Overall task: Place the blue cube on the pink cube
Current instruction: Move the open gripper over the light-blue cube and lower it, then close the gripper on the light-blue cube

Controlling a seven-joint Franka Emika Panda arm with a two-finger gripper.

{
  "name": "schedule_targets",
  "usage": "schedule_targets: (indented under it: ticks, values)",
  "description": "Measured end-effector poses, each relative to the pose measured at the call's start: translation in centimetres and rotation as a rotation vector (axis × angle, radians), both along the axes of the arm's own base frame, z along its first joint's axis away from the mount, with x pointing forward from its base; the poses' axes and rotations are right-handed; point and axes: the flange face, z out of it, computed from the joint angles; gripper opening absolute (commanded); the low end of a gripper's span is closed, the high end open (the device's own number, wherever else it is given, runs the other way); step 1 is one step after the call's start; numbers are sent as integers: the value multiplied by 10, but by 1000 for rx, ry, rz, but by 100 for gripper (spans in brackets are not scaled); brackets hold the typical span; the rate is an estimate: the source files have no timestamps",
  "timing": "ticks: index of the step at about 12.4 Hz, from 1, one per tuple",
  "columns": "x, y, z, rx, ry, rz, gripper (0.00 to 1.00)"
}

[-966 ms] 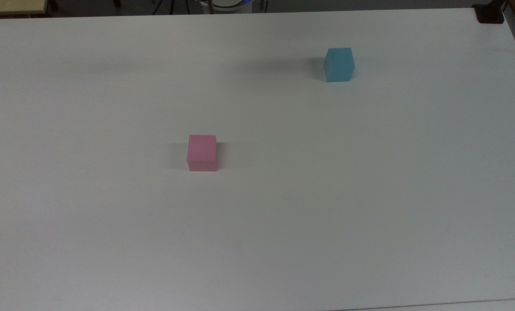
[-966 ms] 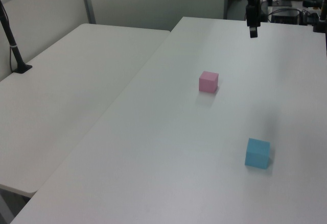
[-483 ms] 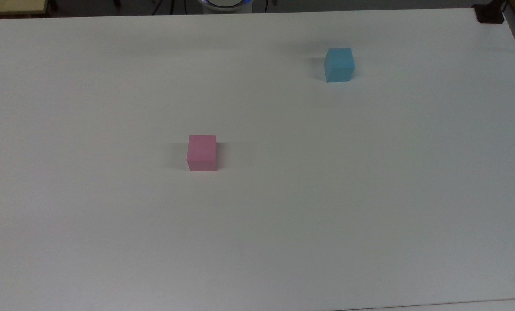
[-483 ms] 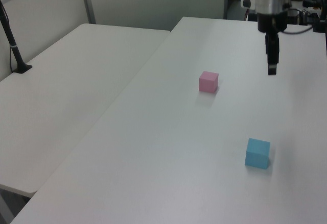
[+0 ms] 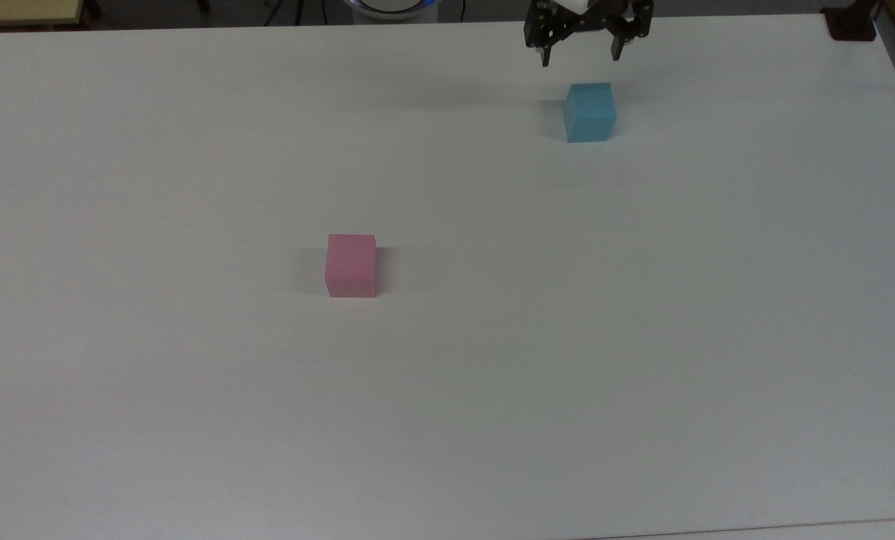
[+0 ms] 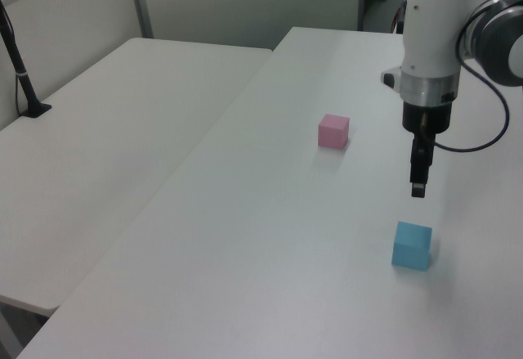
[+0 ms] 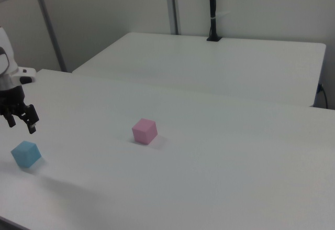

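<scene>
Arm has swung in over the white table (image 5: 192,412) in the last second: a second ago the top view had no gripper in frame, half a second ago the left view had it hanging beyond the small light-blue matte cube (image 5: 589,112), now the black two-finger gripper (image 5: 581,57) sits at the top view's upper edge, just past the blue cube. Means the approach phase is nearly over and the pick is next; nothing has been lifted so far.

Neither cube has shifted across the frames. Blue cube (image 6: 411,245) rests flat on the table at the top view's upper right. Small pastel-pink matte cube (image 5: 351,265) sits near the table's middle, well apart from it, nothing on top.

Fingers (image 5: 545,54): spread wide, empty, touching nothing. The gap looks wider than the cube, though the angle makes that hard to confirm. In the left view the gripper (image 6: 417,187) hangs above the blue cube with clear air between. The right view shows the gripper (image 7: 21,124) above and slightly toward the right view's left of the blue cube (image 7: 26,153), pink cube (image 7: 144,131) off toward the right view's right.

Judgement: needs to centre over the blue cube, then descend.
</scene>
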Motion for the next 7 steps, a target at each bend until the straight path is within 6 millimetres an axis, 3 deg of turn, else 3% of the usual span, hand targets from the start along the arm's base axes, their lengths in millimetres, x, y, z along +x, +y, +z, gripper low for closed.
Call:
schedule_targets:
  ticks: [3,7]
  values:
    - [8,14,-31,32,20,-27,98]
    - [-3,40,-55,37,55,-26,98]
